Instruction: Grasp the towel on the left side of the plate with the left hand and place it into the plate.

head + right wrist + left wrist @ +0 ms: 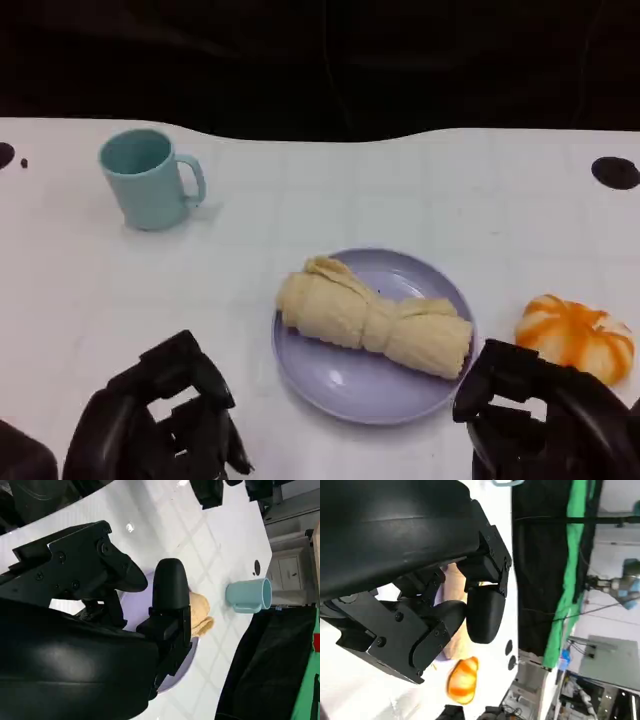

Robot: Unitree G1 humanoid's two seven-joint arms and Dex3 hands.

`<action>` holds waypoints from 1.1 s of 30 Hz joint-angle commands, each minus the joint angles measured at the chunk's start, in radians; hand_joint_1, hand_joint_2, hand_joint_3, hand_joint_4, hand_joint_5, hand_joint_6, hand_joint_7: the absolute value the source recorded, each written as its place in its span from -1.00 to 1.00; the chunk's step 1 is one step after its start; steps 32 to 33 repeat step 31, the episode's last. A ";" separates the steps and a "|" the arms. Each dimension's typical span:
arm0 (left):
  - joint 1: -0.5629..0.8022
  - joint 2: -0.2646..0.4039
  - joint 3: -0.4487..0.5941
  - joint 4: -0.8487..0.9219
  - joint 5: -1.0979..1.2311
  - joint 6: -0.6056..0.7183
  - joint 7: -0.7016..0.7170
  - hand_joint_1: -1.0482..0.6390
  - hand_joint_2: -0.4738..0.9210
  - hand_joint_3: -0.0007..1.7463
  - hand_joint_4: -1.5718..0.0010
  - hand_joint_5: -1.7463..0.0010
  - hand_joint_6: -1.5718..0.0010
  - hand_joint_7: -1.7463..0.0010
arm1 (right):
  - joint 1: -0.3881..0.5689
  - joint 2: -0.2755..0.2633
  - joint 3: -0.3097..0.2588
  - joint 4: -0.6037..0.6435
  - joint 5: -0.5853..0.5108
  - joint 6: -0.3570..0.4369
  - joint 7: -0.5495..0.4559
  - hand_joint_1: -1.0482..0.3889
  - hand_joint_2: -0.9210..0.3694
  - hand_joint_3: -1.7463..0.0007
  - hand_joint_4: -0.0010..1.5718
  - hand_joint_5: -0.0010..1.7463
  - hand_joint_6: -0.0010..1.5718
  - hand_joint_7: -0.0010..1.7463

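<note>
A rolled beige towel (pixel 375 318) lies across the lavender plate (pixel 340 385) in the middle of the table. My left hand (pixel 170 415) hovers at the near edge, left of the plate, fingers closed and holding nothing. My right hand (pixel 540 410) sits at the near right beside the plate, also holding nothing. In the left wrist view my left hand (pixel 445 610) stands before the towel (pixel 454 587). In the right wrist view my right hand (pixel 125 610) is in front of the towel (pixel 199 612) and the plate (pixel 177 675).
A light blue mug (pixel 148 180) stands at the far left; it also appears in the right wrist view as the mug (pixel 250 595). An orange-and-white pumpkin-like object (pixel 577 338) lies right of the plate, close to my right hand. The table's far edge borders a dark backdrop.
</note>
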 commanded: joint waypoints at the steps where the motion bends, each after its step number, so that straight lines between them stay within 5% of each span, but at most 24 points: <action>1: -0.012 -0.003 0.033 -0.008 -0.077 0.118 0.021 0.10 0.38 0.54 -0.10 -1.00 0.11 -0.99 | -0.009 -0.011 -0.011 0.012 0.000 -0.017 0.003 0.35 -0.59 -0.25 -0.08 1.00 -0.28 0.84; 16: -0.052 -0.009 0.053 0.045 -0.121 0.195 0.011 0.17 0.39 0.56 -0.10 -1.00 0.10 -0.95 | -0.015 -0.012 -0.036 0.094 0.007 -0.108 0.020 0.45 -0.58 -0.34 -0.07 1.00 -0.29 0.89; 33: -0.044 -0.009 0.045 0.042 -0.100 0.183 0.007 0.17 0.36 0.59 -0.13 -1.00 0.07 -0.96 | -0.008 -0.015 -0.034 0.082 -0.004 -0.096 0.023 0.46 -0.50 -0.38 -0.06 1.00 -0.27 0.89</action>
